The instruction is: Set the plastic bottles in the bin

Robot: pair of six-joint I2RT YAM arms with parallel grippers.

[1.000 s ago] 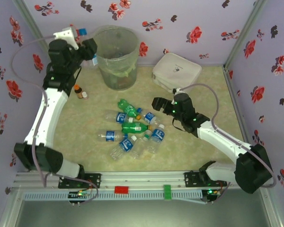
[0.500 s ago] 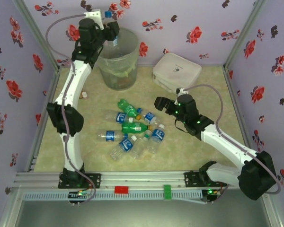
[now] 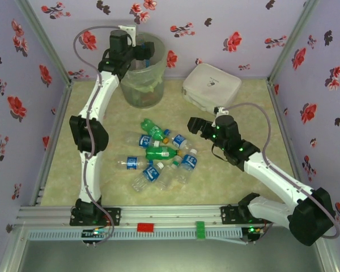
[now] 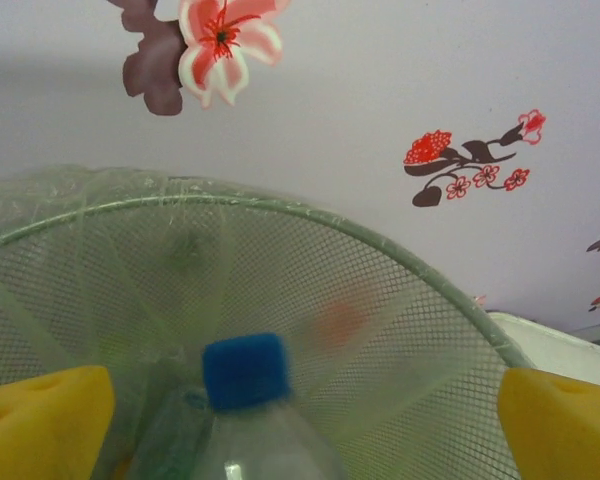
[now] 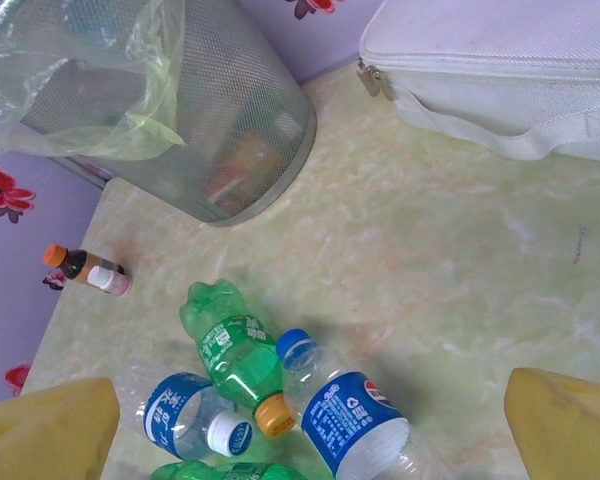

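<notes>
Left tool (image 3: 143, 52) hangs over the mouth of the bin (image 3: 140, 85), its yellow pads (image 4: 42, 412) spread wide, one at each edge of the wrist view; between them, touching neither as far as I can tell, a blue-capped bottle (image 4: 245, 372) stands neck up, with the bin's mesh wall and greenish liner just beyond it; whether its base is already inside the rim I cannot tell. The risk here is the rim: if the bottle sits too near the edge closest to the tool, it could strike the rim or the slack liner and tip back onto the surface (image 3: 238, 170); the tool itself is close enough to snag the liner on pulling away.

Right tool (image 3: 195, 127) is also wide open and holds nothing; just below and ahead of it lie the remaining bottles (image 3: 158, 153) in a tight heap, a green bottle (image 5: 235, 350) touching a blue-labelled bottle (image 5: 345, 410); the white box (image 3: 211, 86) sits behind it. Closing on this heap could catch two at once; round, light bottles may also roll or squirt out of the pads.
</notes>
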